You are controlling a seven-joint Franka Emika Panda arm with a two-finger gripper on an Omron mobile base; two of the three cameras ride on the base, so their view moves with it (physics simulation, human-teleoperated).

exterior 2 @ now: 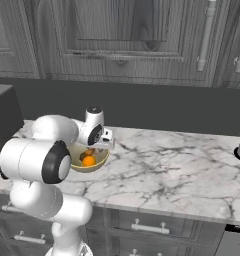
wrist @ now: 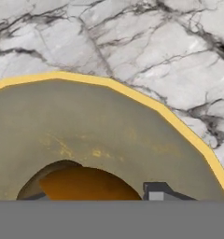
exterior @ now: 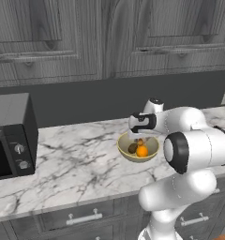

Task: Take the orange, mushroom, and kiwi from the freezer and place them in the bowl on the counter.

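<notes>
The bowl (exterior: pixel 138 149) stands on the white marble surface (exterior: pixel 77 164), a little back from its front edge. It is shallow and yellowish-tan with a brighter yellow rim. Inside it lies the orange (exterior: pixel 142 151), a bright ball toward the near side of the bowl. Just beside the orange, on its left in the left base view, sits the kiwi (exterior: pixel 132 148), a dark olive-brown lump. A small tan piece shows just behind the orange, right under the hand; it may be the mushroom (exterior: pixel 140 141), though it is too small to tell for certain, and whether the fingers hold it cannot be made out.

The end effector (exterior: pixel 137 138) hangs directly over the bowl, pointing down into it, with its fingers wide apart. In the hand view the bowl's inner wall (wrist: pixel 109 135) spreads across the frame, its yellow rim curves over the veined marble, and an orange-brown rounded shape shows between the dark finger tips (wrist: pixel 156 191) at the bottom.

From the right base view the orange (exterior 2: pixel 89 160) shows in the bowl (exterior 2: pixel 94 165) below the hand (exterior 2: pixel 99 145).

Outward along the surface, a black microwave (exterior: pixel 11 136) stands well apart to the left. Dark grey drawers (exterior: pixel 81 218) with silver bar handles run below, and grey wooden cabinets (exterior: pixel 109 33) hang above a dark back wall.
</notes>
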